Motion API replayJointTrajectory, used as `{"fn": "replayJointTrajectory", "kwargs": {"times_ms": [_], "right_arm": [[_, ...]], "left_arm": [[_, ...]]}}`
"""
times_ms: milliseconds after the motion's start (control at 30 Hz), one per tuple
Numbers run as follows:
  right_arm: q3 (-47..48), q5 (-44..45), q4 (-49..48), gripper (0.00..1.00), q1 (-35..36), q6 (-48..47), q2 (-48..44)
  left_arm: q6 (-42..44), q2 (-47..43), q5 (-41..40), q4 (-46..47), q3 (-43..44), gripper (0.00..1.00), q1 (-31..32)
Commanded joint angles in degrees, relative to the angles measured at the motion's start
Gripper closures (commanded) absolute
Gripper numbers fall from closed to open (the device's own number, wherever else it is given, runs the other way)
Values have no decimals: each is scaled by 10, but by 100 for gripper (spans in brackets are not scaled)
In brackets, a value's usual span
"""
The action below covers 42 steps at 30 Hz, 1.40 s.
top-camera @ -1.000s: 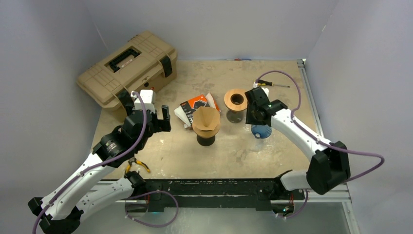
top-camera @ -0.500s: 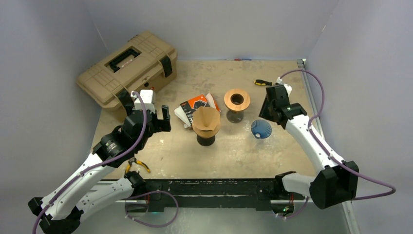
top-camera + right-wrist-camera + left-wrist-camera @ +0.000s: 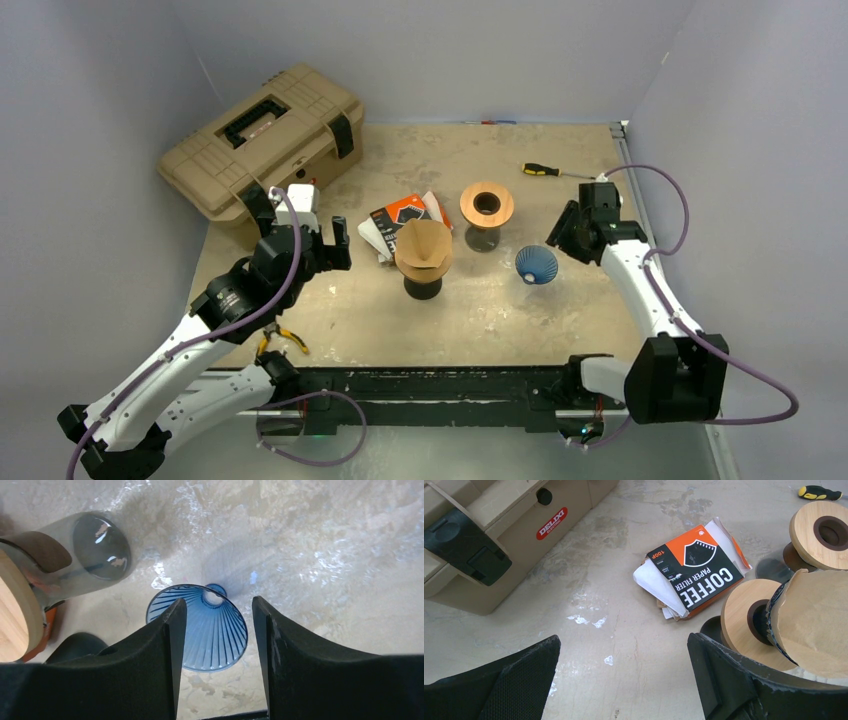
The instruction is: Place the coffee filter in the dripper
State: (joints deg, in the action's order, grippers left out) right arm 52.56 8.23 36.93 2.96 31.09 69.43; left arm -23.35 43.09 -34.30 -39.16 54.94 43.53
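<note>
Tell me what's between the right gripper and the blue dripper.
Nothing: only bare tabletop separates the right gripper from the blue dripper. The top view shows the gap best.

Left arm (image 3: 190,345) reaches far, toward centre — left gripper (image 3: 623,640) jaws wide apart, empty. Right arm (image 3: 650,290) at right side — right gripper (image 3: 217,605) jaws parted, empty.
</note>
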Motion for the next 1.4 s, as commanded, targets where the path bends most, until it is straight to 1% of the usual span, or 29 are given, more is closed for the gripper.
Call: {"fn": "replayJointTrajectory", "kwargs": {"times_ms": [0,133,367,667,767,833,867,933,1000,1067,1100,1267,1367], "right_arm": [[-20,-69,-38,46,-19,6,11],[-39,-92,-51,46,-27,3,27],[-58,-104,-64,46,-28,-3,28],[-71,-149,-82,51,-28,-11,35],[-77,-164,-93,57,-28,-11,37],[-81,-172,-99,64,-28,-15,38],[-83,-177,-102,70,-28,-16,39],[-84,-191,-108,76,-28,-23,43],[-83,-196,-115,84,-28,-35,48],[-83,-196,-115,96,-28,-41,54],[-84,-196,-115,100,-28,-43,57],[-84,-193,-112,100,-28,-43,47],[-67,-167,-86,100,-28,-45,27]], "left_arm": [[1,-5,0,2,8,1,1],[2,-6,-1,2,8,1,1],[1,-6,0,3,8,1,1],[1,-7,1,3,7,1,1],[2,-7,2,3,7,1,1],[1,-7,2,4,7,1,1],[2,-7,2,4,7,1,1],[2,-7,4,4,7,1,1],[2,-7,5,4,7,1,1],[2,-7,5,4,7,1,1],[2,-8,5,5,6,1,1],[2,-7,5,5,6,1,1],[2,-7,5,5,7,1,1]]}}
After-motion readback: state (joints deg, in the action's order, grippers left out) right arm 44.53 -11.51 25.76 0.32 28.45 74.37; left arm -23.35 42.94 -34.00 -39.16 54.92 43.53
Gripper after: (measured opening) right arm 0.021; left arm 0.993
